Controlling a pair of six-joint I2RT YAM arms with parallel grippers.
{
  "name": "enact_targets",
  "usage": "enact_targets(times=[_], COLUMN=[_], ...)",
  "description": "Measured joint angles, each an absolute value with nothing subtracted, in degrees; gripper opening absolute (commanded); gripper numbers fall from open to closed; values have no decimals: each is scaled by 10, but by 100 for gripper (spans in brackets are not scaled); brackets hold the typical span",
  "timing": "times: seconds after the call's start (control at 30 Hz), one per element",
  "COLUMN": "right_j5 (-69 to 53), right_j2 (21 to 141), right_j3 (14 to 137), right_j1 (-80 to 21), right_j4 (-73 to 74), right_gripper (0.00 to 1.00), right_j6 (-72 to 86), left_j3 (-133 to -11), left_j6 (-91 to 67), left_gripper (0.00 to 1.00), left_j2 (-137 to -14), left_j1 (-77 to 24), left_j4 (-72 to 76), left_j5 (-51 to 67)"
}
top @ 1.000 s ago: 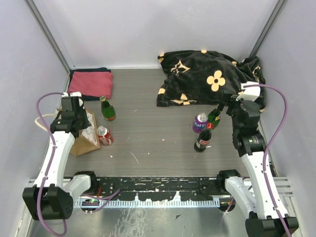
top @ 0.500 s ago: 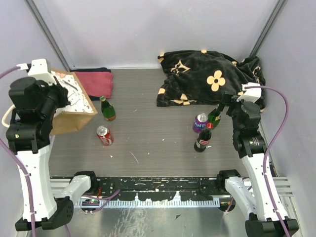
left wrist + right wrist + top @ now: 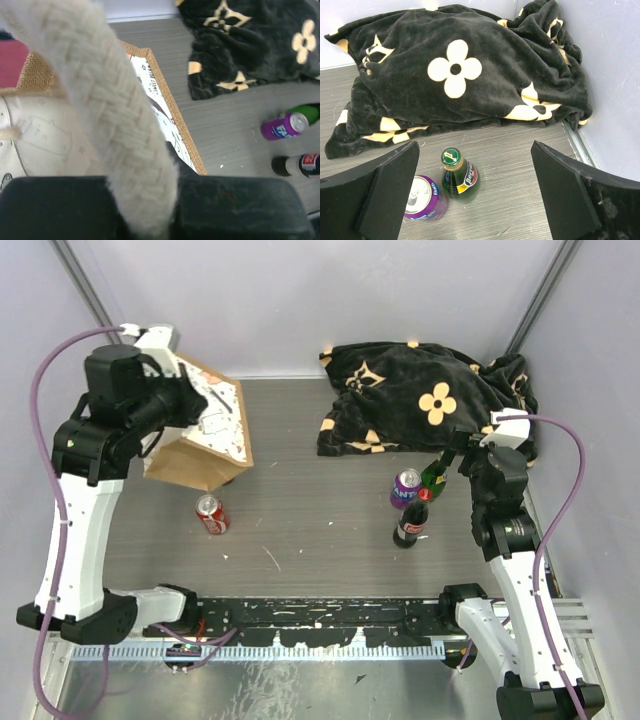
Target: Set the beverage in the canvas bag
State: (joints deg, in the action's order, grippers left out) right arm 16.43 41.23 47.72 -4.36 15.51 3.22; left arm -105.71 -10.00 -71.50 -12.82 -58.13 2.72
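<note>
Grey counter (image 3: pixel 320 510). Left gripper (image 3: pixel 145 210) clamps the rope handle (image 3: pixel 100 100) of the canvas bag (image 3: pixel 205 445); likely light and floppy. Right gripper (image 3: pixel 475 192) gapes above the green bottle (image 3: pixel 460 177).

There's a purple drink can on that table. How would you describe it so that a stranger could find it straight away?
Start at the black flowered blanket in the far right corner and come toward the near edge, where three drinks stand together. The purple can stands left of the green glass bottle and behind the dark red-capped bottle: the only can there, and the only purple thing.
</note>
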Motion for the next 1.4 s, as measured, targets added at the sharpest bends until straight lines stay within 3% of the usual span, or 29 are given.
enact_targets(times=[0.33, 0.57, 0.87, 1.4], right_j5=[166, 169, 175, 176], right_j2=[415, 412, 389, 377], right_j3=[477, 477, 477, 436], right_j1=[-44, -44, -44, -44], right_j4=[160, 176, 189, 189], right_gripper=[100, 100, 100, 100], right_j6=[36, 40, 41, 44], left_j3=[-1108, -1102, -1066, -953], left_j6=[3, 25, -29, -249], left_gripper=[0, 0, 0, 0], left_j2=[-821, -908, -988, -1038], left_j1=[-372, -490, -579, -690], left_j4=[-547, -511, -486, -477], left_j5=[-85, -196, -324, -427])
